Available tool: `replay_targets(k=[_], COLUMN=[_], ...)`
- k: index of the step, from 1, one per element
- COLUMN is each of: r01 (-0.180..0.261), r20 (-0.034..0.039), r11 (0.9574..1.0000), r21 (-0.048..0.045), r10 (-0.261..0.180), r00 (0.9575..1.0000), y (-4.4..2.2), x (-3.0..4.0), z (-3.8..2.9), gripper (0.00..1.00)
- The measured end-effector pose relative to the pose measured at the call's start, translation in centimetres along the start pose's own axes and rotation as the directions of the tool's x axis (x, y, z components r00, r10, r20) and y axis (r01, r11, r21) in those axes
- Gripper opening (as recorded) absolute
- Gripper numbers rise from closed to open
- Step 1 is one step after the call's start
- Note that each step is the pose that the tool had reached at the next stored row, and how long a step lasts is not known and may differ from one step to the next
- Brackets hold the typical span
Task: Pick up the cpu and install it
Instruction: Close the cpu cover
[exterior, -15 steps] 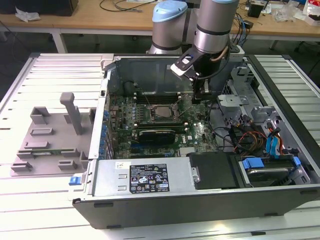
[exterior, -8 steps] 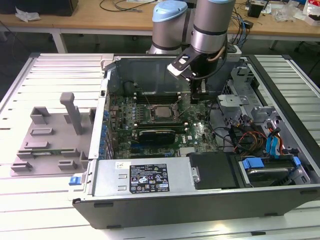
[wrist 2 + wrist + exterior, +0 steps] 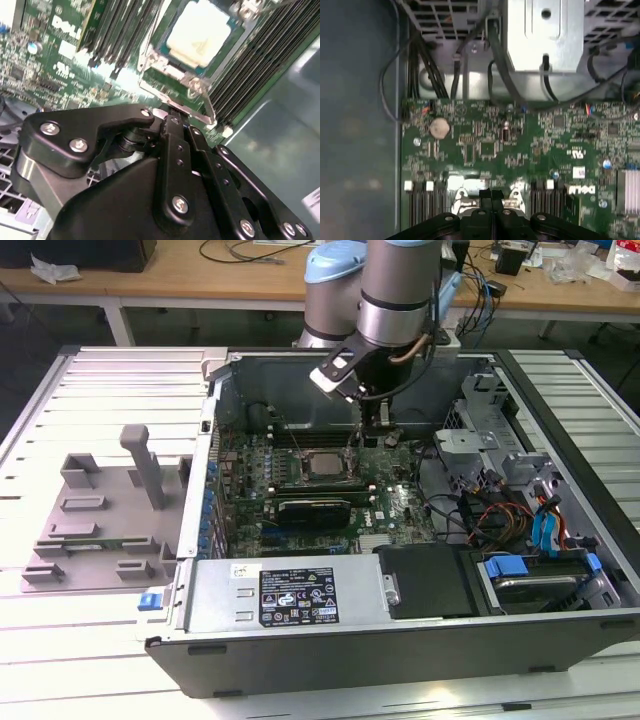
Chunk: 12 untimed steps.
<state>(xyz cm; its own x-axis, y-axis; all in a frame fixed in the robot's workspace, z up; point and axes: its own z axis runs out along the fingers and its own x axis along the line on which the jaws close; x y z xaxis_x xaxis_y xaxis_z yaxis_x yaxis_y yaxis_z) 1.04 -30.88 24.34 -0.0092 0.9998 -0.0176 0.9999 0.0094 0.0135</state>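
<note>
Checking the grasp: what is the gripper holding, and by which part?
Not the cpu: it lies in its socket, clear of the gripper. The jaws stand together beside the socket's metal bracket; any hold there cannot be told.

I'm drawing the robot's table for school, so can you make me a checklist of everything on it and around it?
Surface: pale slatted metal table, carrying the open black computer case.
Job's things: flat square silvery cpu lies flat, set into the green circuit board inside the case.
Clutter: grey plastic holder with an upright post, on the table at the exterior view's left of the case.
Grippers: black pincer shut, low over the board close beside the cpu; any hold there cannot be told.
Cables: black cables inside the case; blue cables at the exterior view's right.
Surroundings: wooden benches behind, with more cables on them.
</note>
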Motion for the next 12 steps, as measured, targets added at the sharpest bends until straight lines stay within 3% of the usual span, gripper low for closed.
replay_targets(k=[3, 4, 7, 9, 10, 12], r01=[0.0, 0.0, 0.008, 0.049, 0.092, 0.131], r20=[-0.002, -0.002, -0.002, -0.0025, -0.0028, -0.0029], r11=[1.0, 1.0, 1.0, 0.9988, 0.9957, 0.9913], r21=[-0.0035, -0.0041, -0.0041, -0.0049, -0.0057, -0.0064], r10=[0.0, 0.0, -0.008, -0.049, -0.092, -0.131], r00=[1.0, 1.0, 1.0, 0.9988, 0.9957, 0.9914], y=[-2.31, -2.66, -2.83, -2.84, -2.84, -2.85], x=[0.02, 0.02, 0.02, 0.02, 0.02, 0.03], z=[0.01, 0.02, 0.07, 0.12, 0.18, 0.24], gripper=[0.11, 0.11, 0.11, 0.11, 0.11, 0.11])
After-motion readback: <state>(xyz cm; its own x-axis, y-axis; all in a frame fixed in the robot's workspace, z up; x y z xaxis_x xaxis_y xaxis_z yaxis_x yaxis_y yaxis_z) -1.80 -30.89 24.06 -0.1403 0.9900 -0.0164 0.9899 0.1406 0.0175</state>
